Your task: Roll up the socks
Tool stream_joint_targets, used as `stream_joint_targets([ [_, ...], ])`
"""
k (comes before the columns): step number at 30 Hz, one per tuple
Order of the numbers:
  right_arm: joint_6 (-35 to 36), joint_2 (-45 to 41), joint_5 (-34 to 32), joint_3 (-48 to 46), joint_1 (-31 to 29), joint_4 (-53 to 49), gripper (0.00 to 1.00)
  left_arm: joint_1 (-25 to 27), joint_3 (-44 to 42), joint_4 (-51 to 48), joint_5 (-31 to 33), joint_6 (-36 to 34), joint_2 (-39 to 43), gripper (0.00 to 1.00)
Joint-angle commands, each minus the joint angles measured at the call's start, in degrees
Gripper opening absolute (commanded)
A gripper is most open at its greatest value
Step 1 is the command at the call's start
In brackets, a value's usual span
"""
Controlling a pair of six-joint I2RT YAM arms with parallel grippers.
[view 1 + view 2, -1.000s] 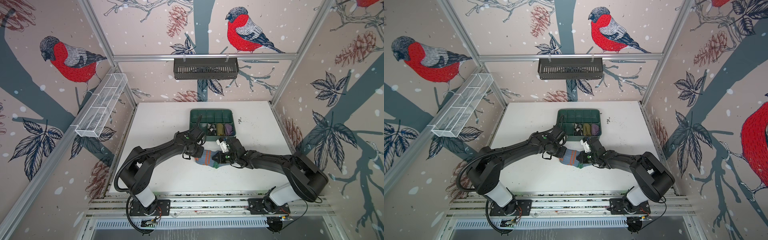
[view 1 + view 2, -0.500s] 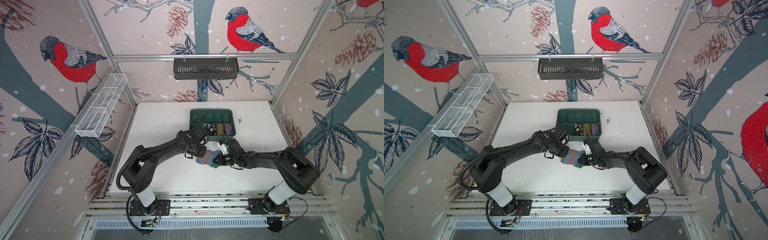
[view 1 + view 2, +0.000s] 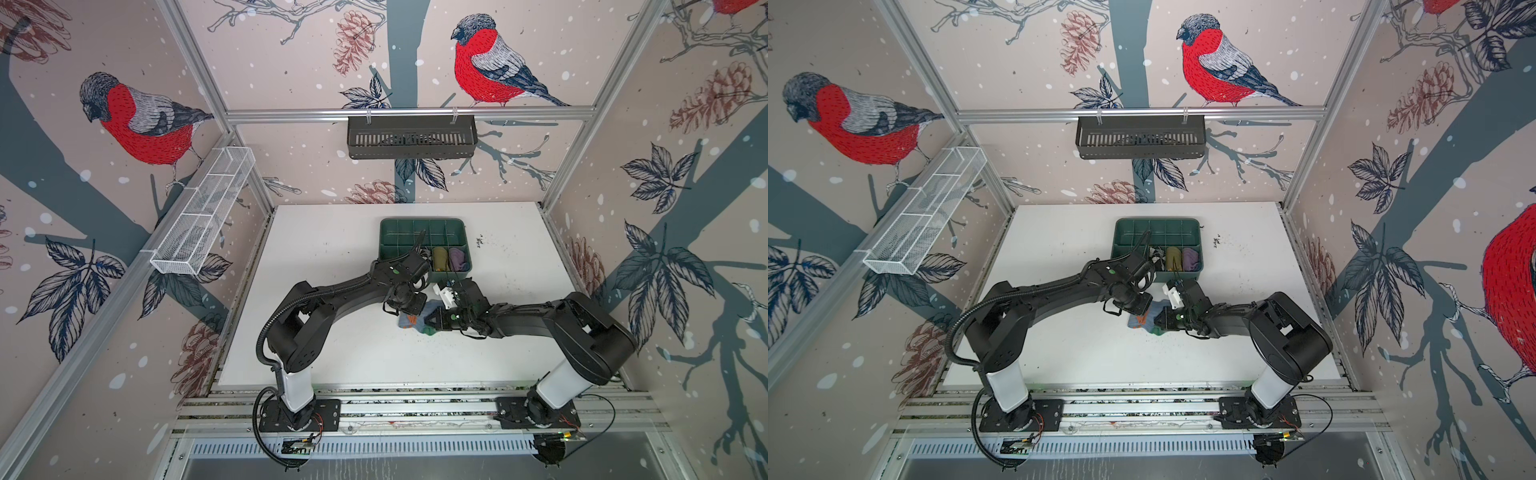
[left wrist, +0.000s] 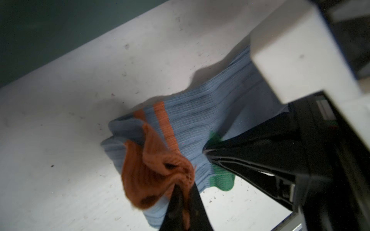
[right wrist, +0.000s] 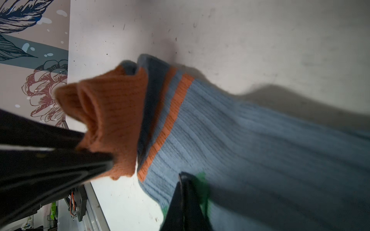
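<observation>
Pinching the cuff: the left gripper (image 4: 185, 190) has its jaws together on the bunched orange cuff (image 4: 156, 170), at the sock's left end.
Sock: the light blue sock (image 3: 409, 322) is at the middle of the white table (image 3: 332, 340), just near of the green tray (image 3: 422, 222) and between the two grippers. The cuff end looks drawn up off the surface.
Feel: a ribbed knit, so probably light, limp and stretchy. It should fold wherever it is unsupported, and it will not break.
Slip: the fabric looks grippy rather than slick, though a thin pinch could pull free as the knit stretches.
Where to hold: the doubled cuff gives the thickest bite. A second hold further along the body should keep the roll from unwinding.
Green patch: the right gripper (image 5: 185, 177) is clamped shut on the sock's green patch (image 4: 222, 180), right of the cuff.
Left arm: the left arm (image 3: 332, 291) rises from the near-left base with its elbow bent. Its forearm runs right and far, and its wrist tips down over the sock.
Right arm: the right arm (image 3: 523, 316) rises from the near-right base. Its forearm runs left, low over the table, with the gripper pointing left at the sock.
Far side: an olive roll (image 3: 439, 257) and a purple roll (image 3: 456, 258) sit side by side in the tray's near compartments.
</observation>
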State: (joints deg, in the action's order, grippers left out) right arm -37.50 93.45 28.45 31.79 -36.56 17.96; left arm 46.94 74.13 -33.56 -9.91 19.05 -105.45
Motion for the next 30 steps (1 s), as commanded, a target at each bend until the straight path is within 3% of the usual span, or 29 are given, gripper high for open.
stream_joint_targets([
  [1, 0.3, 0.4, -1.2, -0.3, 0.1, -2.6, 0.08, 0.8, 1.4, -0.4, -2.1, -1.2, -1.7, 0.08],
  [8, 0.3, 0.4, -0.9, -0.6, 0.3, -2.2, 0.08, 1.2, 1.5, -1.0, -3.6, -1.6, -4.3, 0.11],
  [14, 0.3, -1.0, -0.9, -0.9, 0.5, -2.4, 0.1, 1.1, 0.0, 1.7, -4.8, -1.1, -4.4, 0.36],
  [17, 0.5, -2.6, -1.2, -1.0, 0.8, -3.3, 0.11, 0.9, -0.8, 4.1, -6.3, -0.8, -4.0, 0.43],
  [30, 0.9, -12.2, -2.8, -2.1, 4.4, -8.0, 0.17, -1.7, -5.5, 10.9, -13.1, 0.2, -0.3, 0.4],
])
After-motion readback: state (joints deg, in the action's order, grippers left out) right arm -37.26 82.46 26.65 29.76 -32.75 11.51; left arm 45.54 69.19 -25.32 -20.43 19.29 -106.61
